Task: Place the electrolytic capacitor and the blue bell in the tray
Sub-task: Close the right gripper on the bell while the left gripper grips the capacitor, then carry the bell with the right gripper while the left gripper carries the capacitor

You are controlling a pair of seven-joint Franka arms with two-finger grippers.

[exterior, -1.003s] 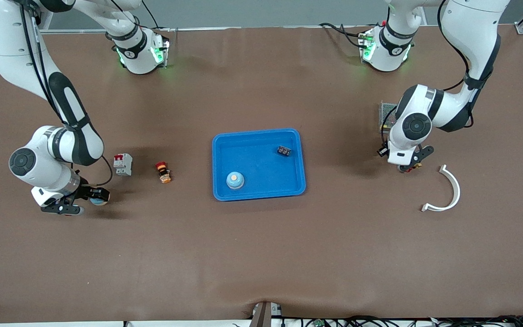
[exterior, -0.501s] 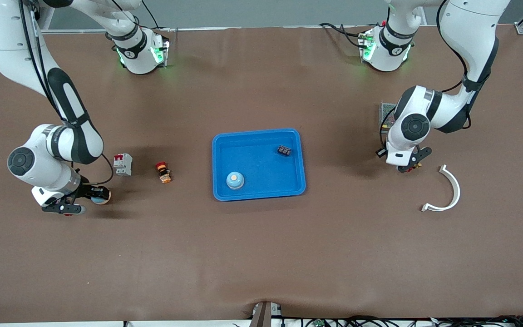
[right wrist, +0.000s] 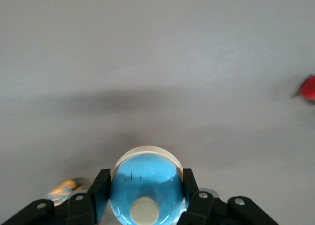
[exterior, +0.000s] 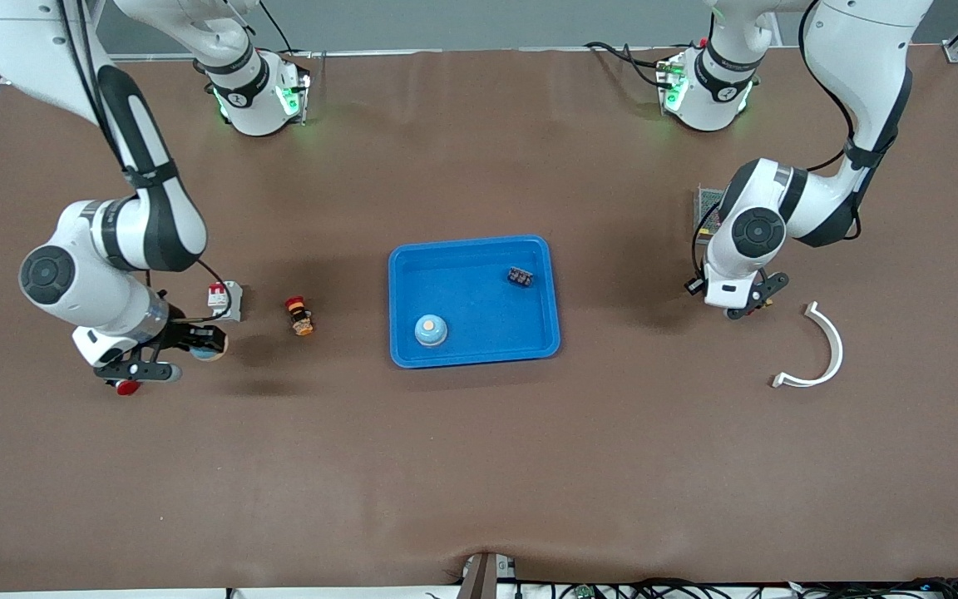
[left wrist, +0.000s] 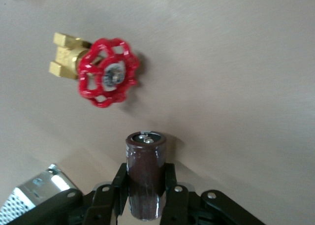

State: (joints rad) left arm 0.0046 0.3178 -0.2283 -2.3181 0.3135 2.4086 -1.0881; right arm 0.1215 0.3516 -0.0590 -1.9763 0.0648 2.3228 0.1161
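Grippers both loaded: right gripper [right wrist: 145,198] is clamped on the blue bell [right wrist: 146,186], fingers on either side of the dome, button facing the wrist camera, carried off the table over the bare mat at the right arm's end, beside a white-and-red breaker [exterior: 225,300]; same bell shows at the fingertips from the front [exterior: 207,349]. Left gripper [left wrist: 146,191] is clamped on the capacitor [left wrist: 145,173], a dark brown can with two terminals on its top face, held above the mat near the left arm's end, over a spot close to a red-handled brass valve [left wrist: 101,70] lying on the mat. Grey mesh box [left wrist: 37,196] sits just beside that gripper in the wrist view. Tray [exterior: 539,334] is mid-table, well apart from both grippers; it holds a second blue bell [exterior: 430,329] near the corner closest to the front camera and a small black part [exterior: 519,276] near the corner farthest from it. Small red-and-orange push button [exterior: 299,316] lies between breaker and tray. White curved bracket [exterior: 820,350] lies at the left arm's end, nearer the front camera than the left gripper's spot
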